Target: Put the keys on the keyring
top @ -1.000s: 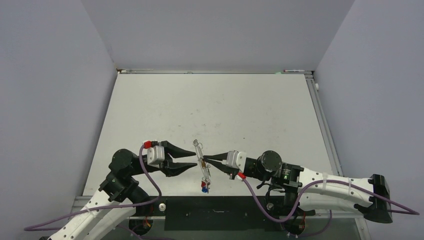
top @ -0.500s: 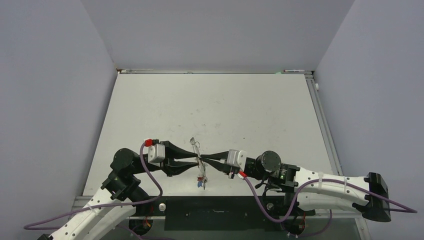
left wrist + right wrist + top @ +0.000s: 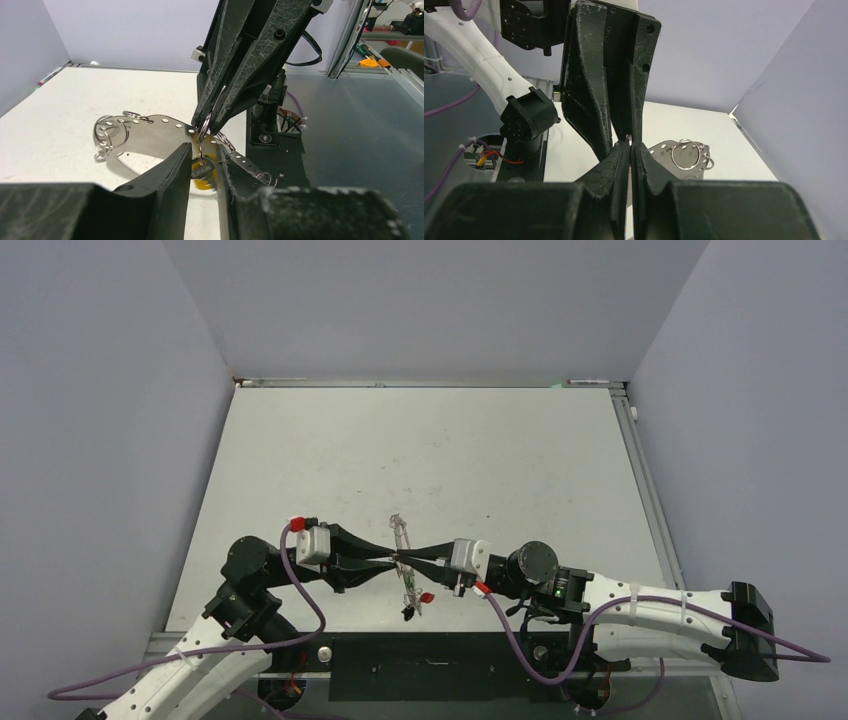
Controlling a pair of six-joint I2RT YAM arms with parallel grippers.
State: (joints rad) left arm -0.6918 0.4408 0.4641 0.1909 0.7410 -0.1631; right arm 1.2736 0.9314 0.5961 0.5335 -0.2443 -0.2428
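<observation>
Holds the keyring (image 3: 399, 536) edge-on, long axis front-to-back, above the surface (image 3: 430, 460) in the shut right end effector (image 3: 411, 561), left end effector (image 3: 392, 561) opposite, nearly together around the yellow-tagged key (image 3: 199, 171), grip unclear.

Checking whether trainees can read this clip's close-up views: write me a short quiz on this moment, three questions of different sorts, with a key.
1. True or false: the right gripper has its jaws spread wide.
2. In the left wrist view, which colour is the tag between the left gripper's fingers? A red, B yellow, C blue.
3. Seen from above, where on the table do the two grippers meet?
Key: 1 false, it is shut on the keyring. 2 B. 3 In the near half, roughly midway across, tip to tip at the keyring.
</observation>
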